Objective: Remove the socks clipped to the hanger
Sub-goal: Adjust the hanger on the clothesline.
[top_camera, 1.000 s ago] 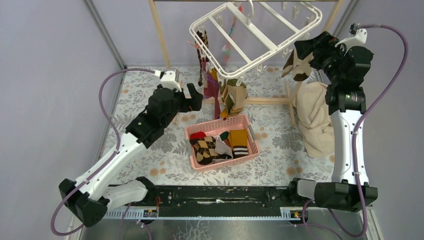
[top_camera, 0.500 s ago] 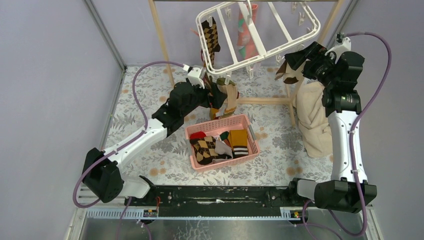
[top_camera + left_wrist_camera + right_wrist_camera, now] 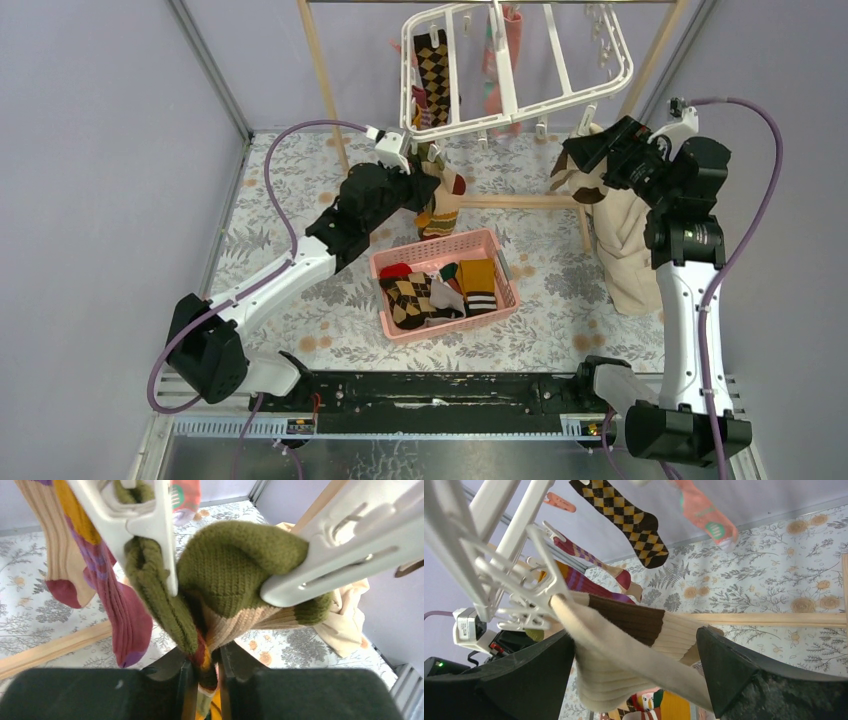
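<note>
The white hanger [image 3: 515, 65] hangs tilted above the far edge of the tabletop [image 3: 330, 320], with several socks [image 3: 435, 70] clipped to it. The left fingers [image 3: 227, 667] are clenched on a green-and-tan sock [image 3: 235, 570] that dangles from a white clip [image 3: 150, 525]. Toward the far right corner, the right fingers [image 3: 724, 670] are spread wide on either side of a clipped cream-and-brown sock [image 3: 624, 645]. A pink basket [image 3: 510, 280] at mid-tabletop holds more socks.
</note>
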Controlling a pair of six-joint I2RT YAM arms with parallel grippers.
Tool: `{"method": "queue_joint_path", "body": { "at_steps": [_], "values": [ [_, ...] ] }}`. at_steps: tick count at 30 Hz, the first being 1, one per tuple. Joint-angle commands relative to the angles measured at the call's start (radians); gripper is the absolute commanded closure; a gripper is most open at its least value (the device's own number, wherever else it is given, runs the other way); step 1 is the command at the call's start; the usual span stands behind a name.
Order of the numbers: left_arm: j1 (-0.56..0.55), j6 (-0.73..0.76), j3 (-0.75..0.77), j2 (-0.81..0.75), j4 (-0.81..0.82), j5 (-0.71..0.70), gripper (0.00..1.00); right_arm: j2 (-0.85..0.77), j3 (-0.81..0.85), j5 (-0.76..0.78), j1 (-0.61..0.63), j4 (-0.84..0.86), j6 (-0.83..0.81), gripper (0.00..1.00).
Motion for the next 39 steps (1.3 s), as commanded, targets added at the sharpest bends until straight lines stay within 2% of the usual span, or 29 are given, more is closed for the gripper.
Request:
{"method": "queue_joint_path", "body": {
  "at_steps": [1,2,3,10,12,21,33,39],
  "values": [
    [-0.009,0.017,0.034,-0.011,0.017,-0.059,0.89,-0.058,-0.011,-0.025,-0.002,0.004,0.003,0.04],
    [-0.01,0.015,0.032,-0.016,0.009,-0.07,0.98,-0.065,-0.014,-0.03,-0.002,-0.001,0.005,0.04],
    [-0.01,0.013,0.03,-0.024,-0.001,-0.077,1.0,-0.073,-0.02,-0.041,-0.002,-0.001,0.008,0.05],
    [-0.021,0.007,0.018,-0.094,-0.069,-0.102,1.0,-0.092,-0.065,-0.106,0.008,-0.007,0.03,0.07],
    [-0.028,0.005,0.017,-0.119,-0.091,-0.103,1.0,-0.104,-0.08,-0.072,0.015,-0.032,0.01,0.01],
    [-0.092,0.006,0.077,-0.18,-0.204,-0.093,1.0,-0.167,-0.137,0.193,0.016,-0.075,-0.042,0.0],
    [-0.231,0.021,0.194,-0.198,-0.29,-0.177,1.0,-0.208,-0.178,0.275,0.016,-0.107,-0.046,0.0],
    [-0.283,0.034,0.269,-0.162,-0.305,-0.197,1.0,-0.215,-0.229,0.279,0.016,-0.07,-0.028,0.0]
  ]
}}
